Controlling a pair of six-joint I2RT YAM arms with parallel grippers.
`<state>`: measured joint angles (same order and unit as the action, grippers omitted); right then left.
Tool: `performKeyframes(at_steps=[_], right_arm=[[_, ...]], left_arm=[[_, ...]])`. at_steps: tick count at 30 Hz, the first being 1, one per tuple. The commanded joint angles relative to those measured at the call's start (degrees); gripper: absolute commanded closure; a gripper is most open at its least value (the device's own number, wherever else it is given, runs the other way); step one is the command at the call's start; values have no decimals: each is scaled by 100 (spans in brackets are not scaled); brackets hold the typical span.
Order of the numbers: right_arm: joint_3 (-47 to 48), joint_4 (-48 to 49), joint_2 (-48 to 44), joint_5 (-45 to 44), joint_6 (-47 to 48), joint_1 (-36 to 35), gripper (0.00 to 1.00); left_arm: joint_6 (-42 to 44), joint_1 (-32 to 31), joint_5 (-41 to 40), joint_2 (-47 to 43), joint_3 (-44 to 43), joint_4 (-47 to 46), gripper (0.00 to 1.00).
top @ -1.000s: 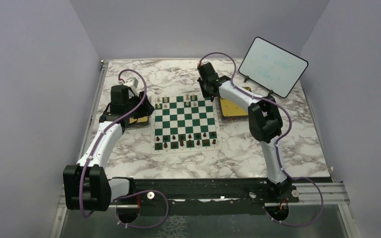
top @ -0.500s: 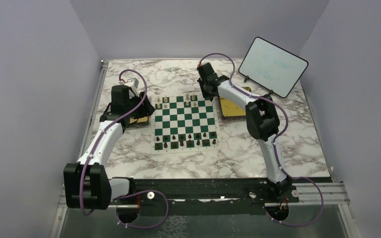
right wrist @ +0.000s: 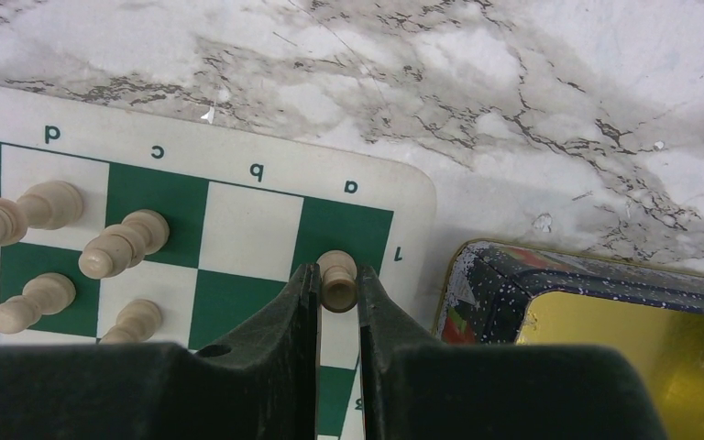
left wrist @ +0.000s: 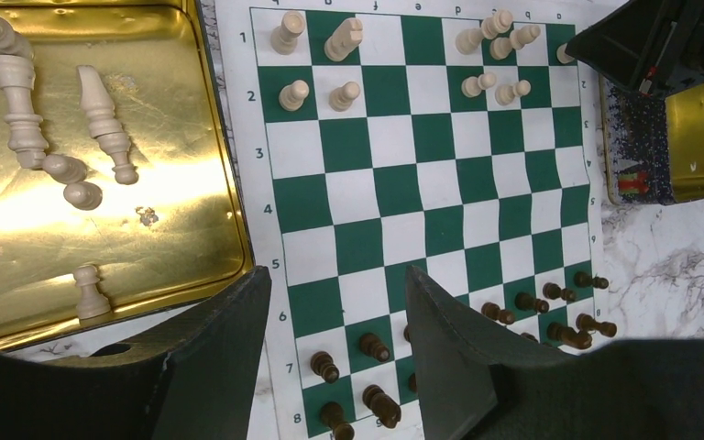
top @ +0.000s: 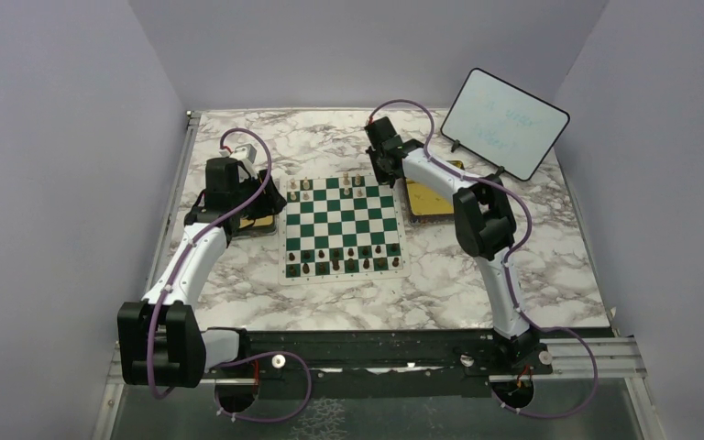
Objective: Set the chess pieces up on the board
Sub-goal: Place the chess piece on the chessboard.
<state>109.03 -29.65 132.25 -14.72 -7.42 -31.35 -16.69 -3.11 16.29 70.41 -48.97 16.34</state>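
The green and white board point(top: 341, 220) lies mid-table. Cream pieces point(left wrist: 342, 38) stand on its far rows and dark brown pieces point(left wrist: 371, 346) on its near rows. My right gripper point(right wrist: 337, 268) is shut on a cream piece point(right wrist: 337, 286) and holds it upright at the board's corner square by the "a" and "1" marks; it is at the far right corner in the top view point(top: 387, 174). My left gripper point(left wrist: 336, 272) is open and empty above the board's left edge, next to the gold tray point(left wrist: 174, 183) that holds several cream pieces point(left wrist: 20, 101).
A second gold tray point(right wrist: 605, 330) with a dark speckled rim sits just right of the board, close to my right fingers. A small whiteboard point(top: 504, 122) stands at the back right. The table is white marble.
My right arm has shifted slightly at the board's far right corner, its elbow moving left. The left arm has not moved.
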Motion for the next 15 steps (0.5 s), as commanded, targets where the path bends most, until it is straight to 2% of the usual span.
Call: performKeyframes(at_steps=[1,15], right_arm=[[143,-6,119,9,4,48,81],[106,127,146,-44,20,55,81]], left_arm=[[17,3,163,8,-46,-88,43],[34,1,154,-1,-34,-85,43]])
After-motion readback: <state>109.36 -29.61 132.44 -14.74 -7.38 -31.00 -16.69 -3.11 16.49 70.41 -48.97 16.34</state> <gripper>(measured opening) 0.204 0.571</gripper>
